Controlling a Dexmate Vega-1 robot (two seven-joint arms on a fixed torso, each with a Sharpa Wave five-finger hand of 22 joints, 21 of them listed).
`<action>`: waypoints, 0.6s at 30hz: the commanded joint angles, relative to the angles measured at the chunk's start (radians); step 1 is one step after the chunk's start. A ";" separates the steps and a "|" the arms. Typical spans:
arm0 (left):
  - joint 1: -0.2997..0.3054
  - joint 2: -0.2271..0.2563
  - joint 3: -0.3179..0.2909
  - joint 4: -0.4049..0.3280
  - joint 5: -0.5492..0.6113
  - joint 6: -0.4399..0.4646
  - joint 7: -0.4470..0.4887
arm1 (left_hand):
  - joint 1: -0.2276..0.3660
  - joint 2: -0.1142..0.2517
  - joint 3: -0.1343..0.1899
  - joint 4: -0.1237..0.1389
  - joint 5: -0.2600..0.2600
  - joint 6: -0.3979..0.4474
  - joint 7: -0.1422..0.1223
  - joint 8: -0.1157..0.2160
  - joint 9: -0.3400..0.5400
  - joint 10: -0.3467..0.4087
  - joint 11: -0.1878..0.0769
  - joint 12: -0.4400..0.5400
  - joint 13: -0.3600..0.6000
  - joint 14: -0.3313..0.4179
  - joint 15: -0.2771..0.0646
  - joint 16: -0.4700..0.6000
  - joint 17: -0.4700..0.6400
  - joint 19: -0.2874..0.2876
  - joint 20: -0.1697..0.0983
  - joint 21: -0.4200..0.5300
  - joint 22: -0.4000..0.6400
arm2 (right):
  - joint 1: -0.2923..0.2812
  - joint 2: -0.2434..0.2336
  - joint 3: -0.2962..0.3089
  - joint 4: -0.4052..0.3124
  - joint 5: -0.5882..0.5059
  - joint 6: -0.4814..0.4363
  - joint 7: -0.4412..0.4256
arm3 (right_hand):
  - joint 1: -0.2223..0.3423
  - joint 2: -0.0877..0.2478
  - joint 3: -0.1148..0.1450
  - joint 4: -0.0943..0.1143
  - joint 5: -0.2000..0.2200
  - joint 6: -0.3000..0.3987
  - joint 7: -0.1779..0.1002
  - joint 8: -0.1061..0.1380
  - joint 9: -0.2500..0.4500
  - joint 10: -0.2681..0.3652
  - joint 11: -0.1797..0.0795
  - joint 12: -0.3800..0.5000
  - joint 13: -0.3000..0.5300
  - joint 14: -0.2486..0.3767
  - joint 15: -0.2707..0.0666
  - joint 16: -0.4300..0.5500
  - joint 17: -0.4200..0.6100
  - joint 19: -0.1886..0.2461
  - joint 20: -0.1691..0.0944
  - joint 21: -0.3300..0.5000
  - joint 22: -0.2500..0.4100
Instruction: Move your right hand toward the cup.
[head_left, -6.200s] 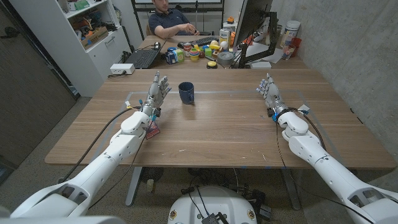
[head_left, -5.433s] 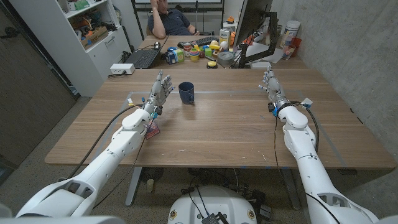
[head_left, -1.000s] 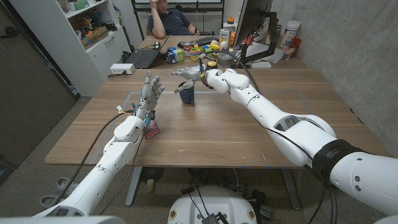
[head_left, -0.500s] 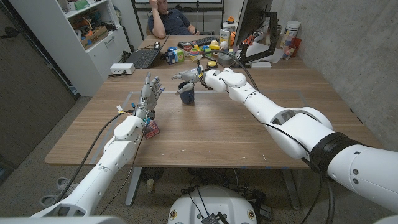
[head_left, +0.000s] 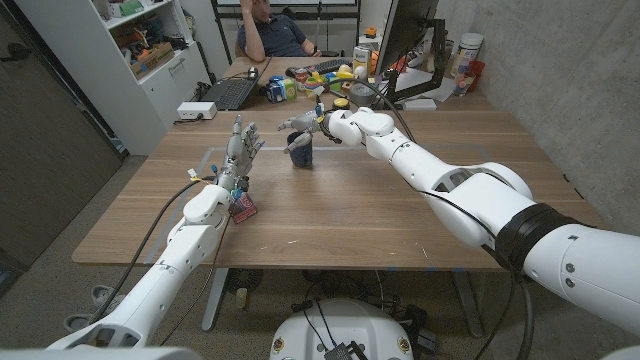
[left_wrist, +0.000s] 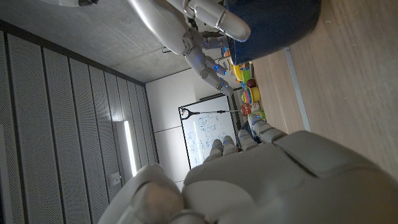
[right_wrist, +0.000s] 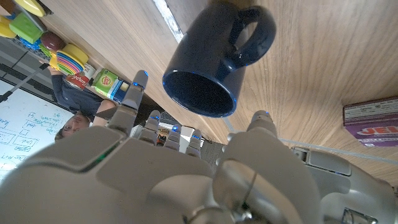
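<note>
The right hand (head_left: 303, 123), fingers spread and holding nothing, hovers just above the dark blue cup (head_left: 299, 151). The cup stands upright on the wooden table (head_left: 350, 215), directly beneath the fingertips, its mouth facing the palm and its handle (right_wrist: 254, 34) to one side. The left hand (head_left: 240, 148), also empty with fingers apart, stands beside the cup, farther from it than the right.

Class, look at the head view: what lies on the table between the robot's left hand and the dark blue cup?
Nothing: between the left hand and the cup the head view shows only bare wooden table.
</note>
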 joint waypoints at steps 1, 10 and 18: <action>-0.008 -0.003 -0.002 0.011 -0.001 -0.002 -0.007 | 0.001 0.115 -0.005 0.001 0.005 -0.004 0.000 0.004 0.004 -0.010 0.004 0.004 0.002 -0.006 0.004 0.005 0.002 0.002 -0.006 0.002 0.002 | 0.021 0.008 -0.007 0.035 0.013 0.006 0.014 | 0.009 0.000 -0.001 -0.008 -0.001 0.010 -0.003 0.004 0.005 -0.006 0.000 -0.001 0.001 -0.006 0.008 -0.006 0.003 0.006 0.004 -0.006 -0.001; -0.005 -0.004 -0.003 0.007 -0.001 -0.001 -0.004 | 0.001 0.115 -0.006 0.001 0.006 -0.006 0.000 0.003 0.004 -0.009 0.002 0.005 0.002 -0.007 0.004 0.004 0.002 0.002 -0.006 0.002 0.002 | 0.027 0.010 -0.014 0.042 0.014 0.009 0.022 | 0.012 0.001 -0.001 -0.008 -0.001 0.012 -0.003 0.003 0.004 0.005 0.002 0.002 0.001 0.001 0.005 -0.005 0.003 0.006 0.003 -0.015 -0.002; 0.002 -0.003 -0.004 -0.005 0.002 0.001 0.000 | 0.001 0.116 -0.008 0.001 0.007 -0.004 0.000 0.004 0.004 -0.009 0.002 0.005 0.002 -0.006 0.005 0.004 0.002 0.003 -0.007 0.002 0.002 | 0.018 0.005 -0.010 0.029 0.021 0.011 0.037 | 0.015 0.004 -0.001 -0.009 -0.002 0.015 -0.003 0.003 0.004 0.012 0.002 0.004 0.002 0.008 0.001 -0.004 0.003 0.007 0.003 -0.021 -0.002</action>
